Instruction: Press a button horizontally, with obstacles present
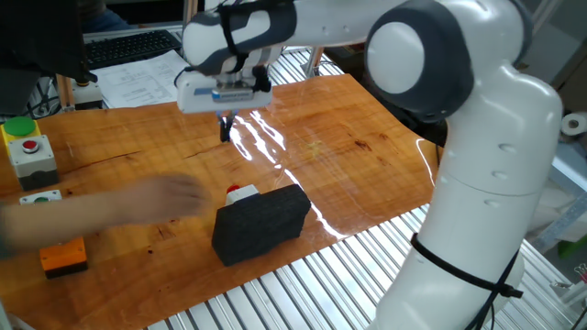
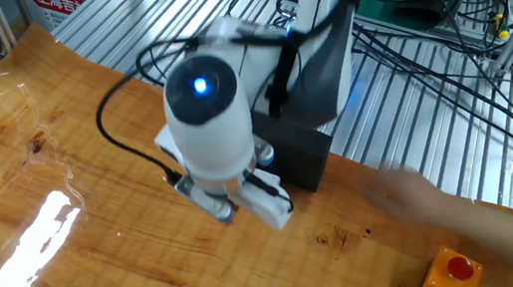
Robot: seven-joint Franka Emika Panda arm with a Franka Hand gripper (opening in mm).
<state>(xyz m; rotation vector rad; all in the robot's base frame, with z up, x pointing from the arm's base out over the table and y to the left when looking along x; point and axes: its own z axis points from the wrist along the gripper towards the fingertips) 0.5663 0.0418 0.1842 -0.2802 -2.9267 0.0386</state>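
The button (image 1: 240, 192), a small red cap on a white housing, sits on the wooden table right behind the dark grey block (image 1: 261, 223). My gripper (image 1: 225, 129) hangs above the table, beyond the button and a little to its left, apart from it. Its fingers point down and meet in one narrow dark tip, so it is shut and holds nothing. In the other fixed view my wrist (image 2: 208, 120) covers the button and the fingertips, and only the block (image 2: 301, 157) shows behind it.
A blurred human arm (image 1: 119, 206) reaches in from the left over the button boxes; it also shows in the other fixed view (image 2: 458, 216). A grey box with a red button (image 1: 32, 156) and an orange box (image 1: 64, 259) (image 2: 450, 270) stand there. Metal slats (image 1: 303, 284) border the table.
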